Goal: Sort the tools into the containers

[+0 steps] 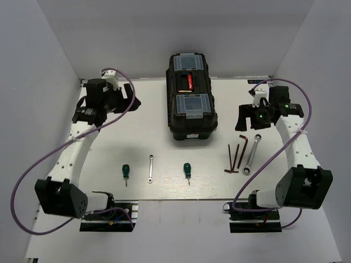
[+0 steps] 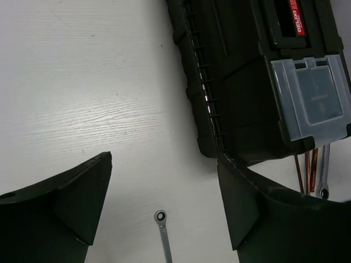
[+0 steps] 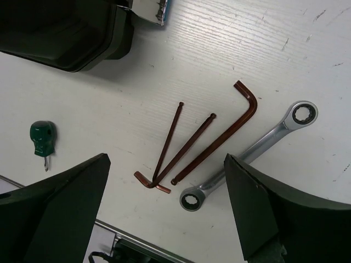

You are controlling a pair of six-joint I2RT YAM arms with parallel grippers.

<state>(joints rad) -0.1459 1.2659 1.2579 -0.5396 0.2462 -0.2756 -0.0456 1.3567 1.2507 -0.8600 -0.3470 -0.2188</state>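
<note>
All seven tools lie on the desk (image 1: pixel 137 131); the toolbox (image 1: pixel 192 131) at its far middle is shut.
Left fingers (image 2: pixel 71 203) and right fingers (image 3: pixel 66 203) gape wide, holding nothing. The right hover above the hex keys (image 3: pixel 214 137), two of which cross at their bends beside the larger wrench (image 3: pixel 258 145). Best to pinch one shank away from the crossing.

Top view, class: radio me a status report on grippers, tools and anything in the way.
Left gripper open, right gripper open, both empty. Screwdrivers, wrenches, hex keys loose on table, none sorted. In the way: toolbox closed.
</note>
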